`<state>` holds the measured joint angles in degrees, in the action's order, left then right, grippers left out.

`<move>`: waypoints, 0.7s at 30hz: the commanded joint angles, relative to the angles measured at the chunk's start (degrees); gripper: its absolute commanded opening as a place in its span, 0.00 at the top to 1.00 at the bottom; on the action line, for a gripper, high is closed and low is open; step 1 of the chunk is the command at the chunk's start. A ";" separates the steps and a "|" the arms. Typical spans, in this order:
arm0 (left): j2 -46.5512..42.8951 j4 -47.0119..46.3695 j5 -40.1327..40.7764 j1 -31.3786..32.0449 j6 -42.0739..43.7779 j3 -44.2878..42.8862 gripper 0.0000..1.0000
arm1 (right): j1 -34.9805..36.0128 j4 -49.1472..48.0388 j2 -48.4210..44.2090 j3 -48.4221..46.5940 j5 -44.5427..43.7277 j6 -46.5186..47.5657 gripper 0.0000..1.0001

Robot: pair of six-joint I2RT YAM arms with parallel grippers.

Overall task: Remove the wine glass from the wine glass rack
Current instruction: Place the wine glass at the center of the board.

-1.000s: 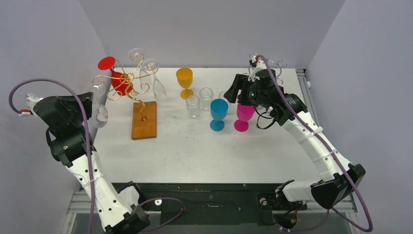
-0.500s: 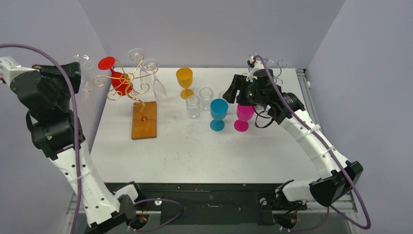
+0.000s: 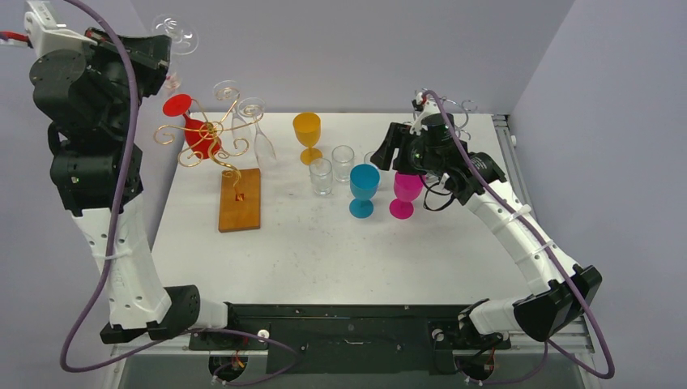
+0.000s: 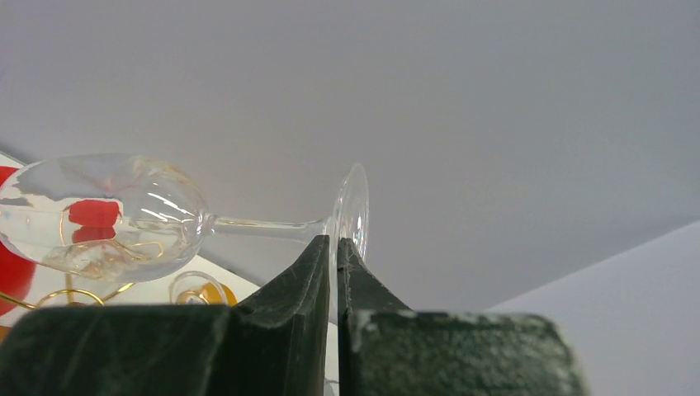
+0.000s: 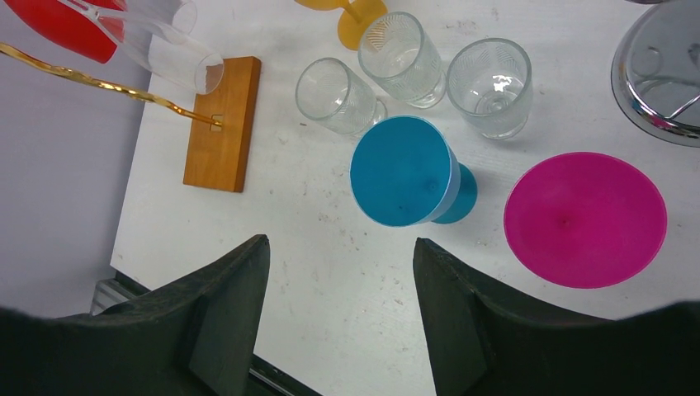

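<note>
**Clear glass off the rack, pinched by its foot**

The clear wine glass is high above the tabletop's far left corner, apart from the gold wire rack below it, where a red glass and other clear ones hang. In the left wrist view it appears nearly on its side, bowl to the left and stem running across to the foot.

It looks like thin blown glass: probably light, quite stiff, smooth enough to slip and easy to chip or snap. The stem would likely be the surest place to hold. An edge grip on the foot leaves the bowl hanging down below it, so any swing or knock could twist it loose.

The left tool is closed almost completely, its fingers pinching the rim of the foot and nothing else. The right tool stands well open and empty, hovering above the blue goblet and pink goblet without touching them.
</note>
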<state>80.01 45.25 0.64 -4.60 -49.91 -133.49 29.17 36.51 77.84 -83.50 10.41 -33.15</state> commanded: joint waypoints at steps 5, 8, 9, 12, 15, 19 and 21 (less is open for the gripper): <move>6.23 -9.49 -1.39 10.73 -5.10 -2.42 1.00 | -1.53 -6.75 -2.45 0.34 -1.76 -3.89 0.40; 8.02 -12.42 -2.68 15.42 -8.43 -2.00 1.00 | -2.49 -10.04 -4.23 2.61 -2.61 -5.60 0.40; 8.91 -13.89 -2.85 16.43 -9.10 -1.93 1.00 | -2.65 -10.80 -5.19 3.11 -3.10 -6.58 0.40; 10.53 -17.00 -3.68 20.66 -13.11 -1.09 1.00 | -3.32 -16.18 -7.37 6.22 -3.97 -8.39 0.39; 11.28 -20.70 -4.65 23.83 -17.29 1.66 1.00 | -3.49 -23.74 -10.78 11.55 -4.26 -11.20 0.37; 11.71 -27.09 -7.14 26.59 -25.61 6.82 1.00 | -3.59 -38.48 -14.25 18.95 -3.12 -14.75 0.35; 11.73 -30.01 -8.64 27.83 -29.62 9.40 1.00 | -3.59 -45.07 -15.18 21.65 -2.48 -16.34 0.34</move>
<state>92.14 28.60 -4.62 21.17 -69.76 -126.85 25.85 9.85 64.93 -65.93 7.77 -45.01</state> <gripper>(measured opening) 0.017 0.650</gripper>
